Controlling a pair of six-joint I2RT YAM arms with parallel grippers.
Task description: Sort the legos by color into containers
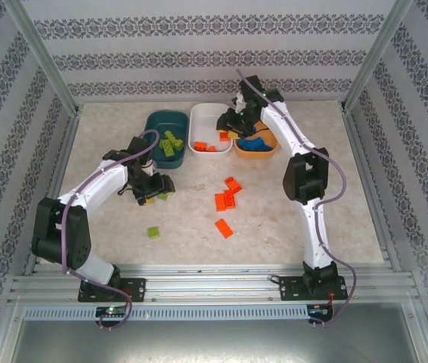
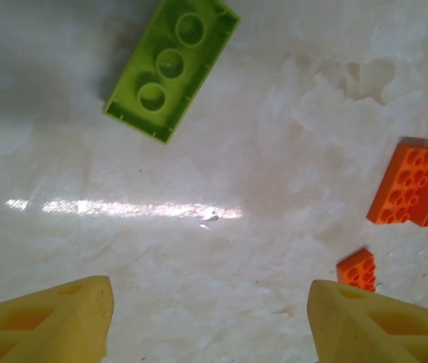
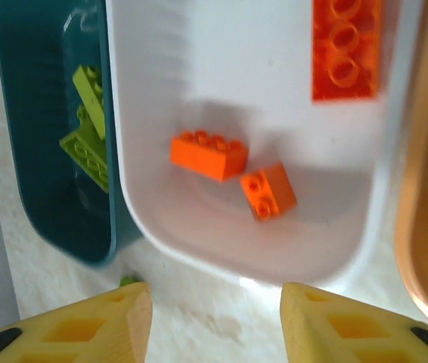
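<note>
The dark teal bin [image 1: 152,121] holds lime green legos [image 1: 172,144], the white bin [image 1: 199,113] holds orange-red ones [image 1: 200,147], and the orange bin [image 1: 271,151] holds blue ones [image 1: 253,144]. My right gripper [image 3: 215,325] hangs open and empty over the near end of the white bin [image 3: 199,60], above three orange bricks [image 3: 208,155]. My left gripper [image 2: 210,318] is open low over bare table. A green brick [image 2: 171,66] lies ahead of it and orange bricks [image 2: 418,185] to its right.
Loose orange legos [image 1: 225,200] lie mid-table, with one more [image 1: 224,228] nearer the front. A green lego [image 1: 154,232] sits front left. The teal bin [image 3: 40,151] with green bricks [image 3: 89,128] is left of the white one. Patterned walls enclose the table.
</note>
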